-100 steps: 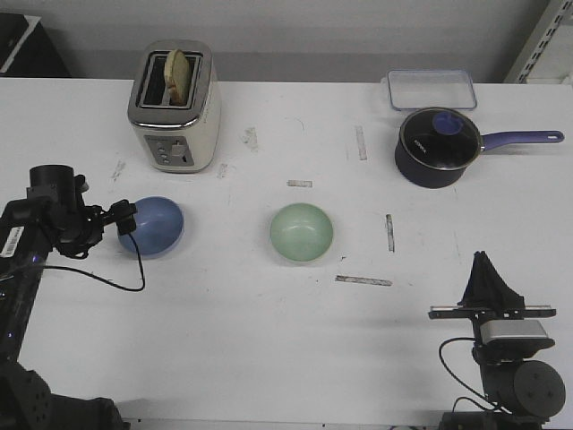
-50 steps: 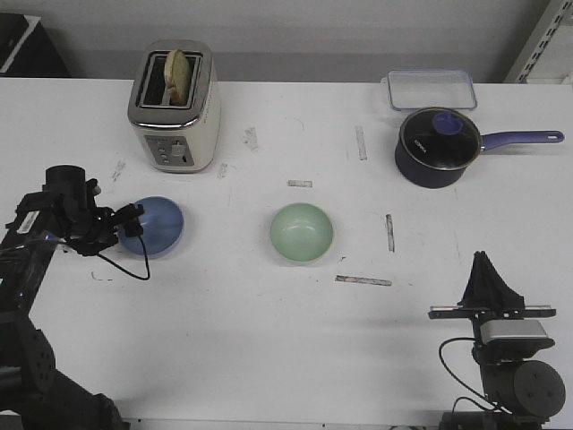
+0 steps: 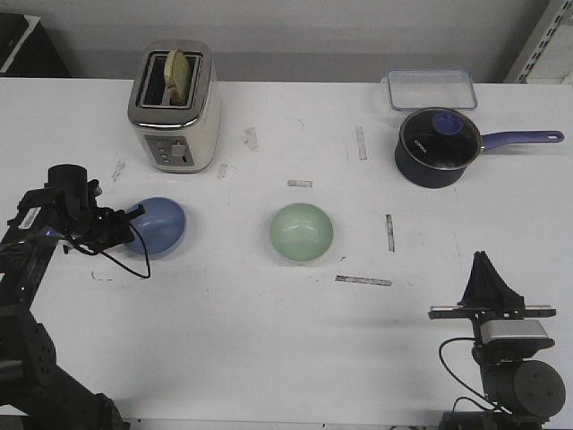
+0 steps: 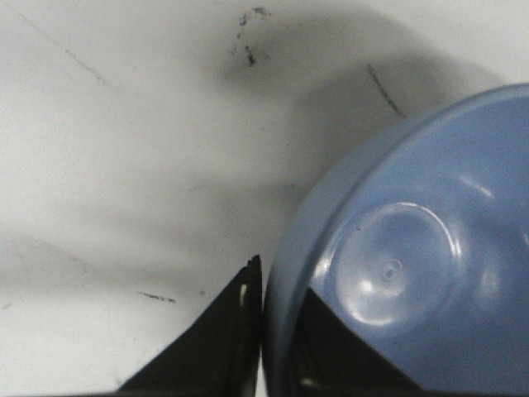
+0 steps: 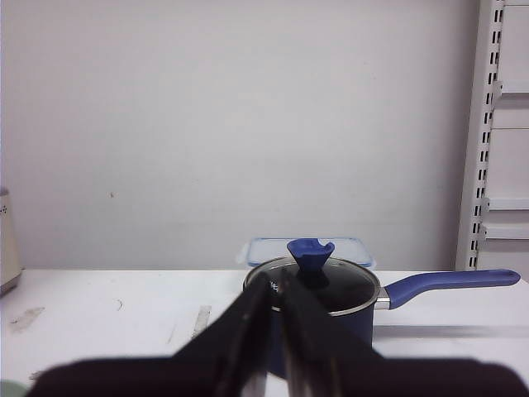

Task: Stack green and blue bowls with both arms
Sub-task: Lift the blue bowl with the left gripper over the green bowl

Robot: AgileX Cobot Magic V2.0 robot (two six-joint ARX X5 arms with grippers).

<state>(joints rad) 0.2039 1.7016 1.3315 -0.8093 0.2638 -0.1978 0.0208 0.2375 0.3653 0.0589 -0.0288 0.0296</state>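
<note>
periwinkle blue bowl (image 3: pixel 157 226) sits far left, its rim clamped by the left gripper (image 3: pixel 132 220); right gripper (image 5: pixel 274 308) pressed together, near right.

Toaster (image 3: pixel 174 106) behind left bowl (image 3: pixel 158 226)

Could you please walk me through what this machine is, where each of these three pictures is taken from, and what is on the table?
This is a robot with two black arms, each ending in a two-finger gripper. The wide picture looks forward over the white table. The other two come from cameras on the arms' wrists. On the table stand a toaster holding a slice of bread, a clear lidded box, a dark saucepan with a glass lid, a green bowl and a blue bowl. The left gripper has its fingers either side of the blue bowl's rim, gripping it. The right gripper rests near the table's edge, jaws nearly together, holding nothing; its camera faces the saucepan.
</note>
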